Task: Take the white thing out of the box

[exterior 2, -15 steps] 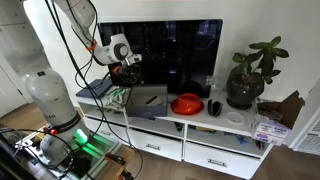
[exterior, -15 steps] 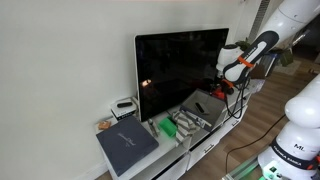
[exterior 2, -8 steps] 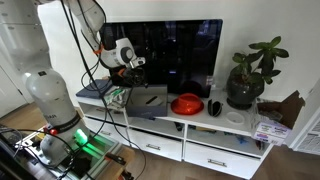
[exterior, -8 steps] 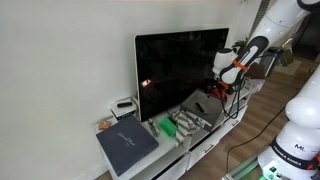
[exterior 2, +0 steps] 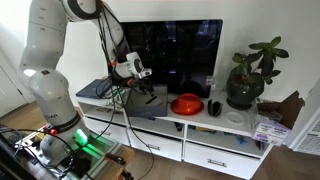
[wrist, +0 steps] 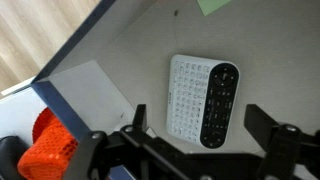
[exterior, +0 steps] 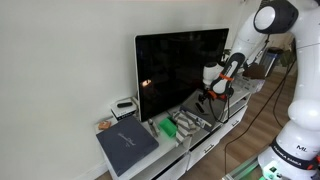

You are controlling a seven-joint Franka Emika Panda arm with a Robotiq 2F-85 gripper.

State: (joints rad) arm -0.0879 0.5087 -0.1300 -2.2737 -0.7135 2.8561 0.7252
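- Wrist view alone: the white thing (wrist: 186,95) lies on the box (wrist: 140,50) panel, black button panel on it, gripper (wrist: 200,128) fingers spread wide.
- In both exterior views the gripper (exterior: 212,92) (exterior 2: 140,82) hovers over the box (exterior: 195,105) (exterior 2: 148,100), the white thing too small to make out.

shallow grey box (exterior: 195,106), white gridded pad (wrist: 187,97) lying flat

The white bench (exterior 2: 196,122) carries a TV (exterior 2: 170,55), grey box (exterior 2: 146,99), red hat (exterior 2: 186,104), potted plant (exterior 2: 243,88) and dark slab (exterior: 127,147).

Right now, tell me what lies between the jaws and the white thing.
Nothing: in the wrist view the gripper's open jaws frame the white thing, with only bare grey surface showing between.
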